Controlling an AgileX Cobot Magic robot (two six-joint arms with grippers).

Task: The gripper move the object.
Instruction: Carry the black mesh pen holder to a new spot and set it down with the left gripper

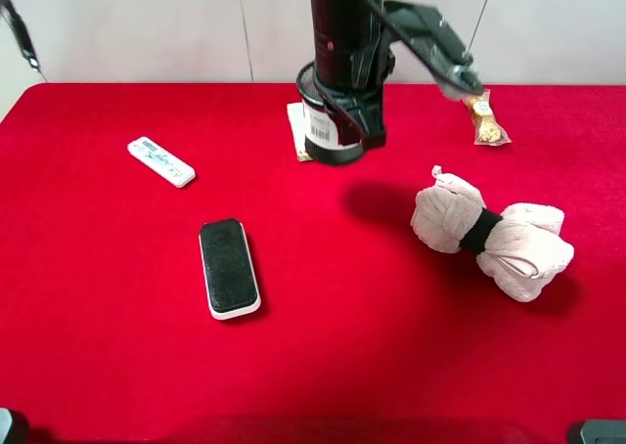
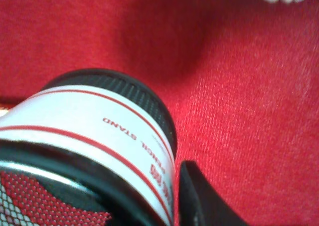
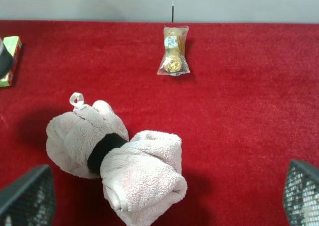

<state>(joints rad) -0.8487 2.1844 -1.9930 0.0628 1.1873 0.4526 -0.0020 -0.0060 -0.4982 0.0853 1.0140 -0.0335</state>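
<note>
The black wire-mesh pen cup (image 1: 323, 126) with a white-and-red label is held in the air above the back middle of the red cloth, under the black arm. My left gripper (image 1: 354, 121) is down at the cup and shut on its wall. In the left wrist view the cup (image 2: 99, 131) fills the lower left of the frame, with one black finger (image 2: 199, 196) pressed against its outside. The other finger is hidden. The cup's base does not touch the cloth. My right gripper (image 3: 164, 201) is open and empty, its mesh-faced fingers (image 3: 25, 196) wide apart above the towel.
A black-and-white eraser block (image 1: 230, 268) and a white remote (image 1: 161, 160) lie on the left. A rolled pinkish towel (image 1: 489, 234) lies on the right, with a wrapped chocolate pack (image 1: 484, 119) behind it. A small flat box (image 1: 296, 131) lies beside the cup.
</note>
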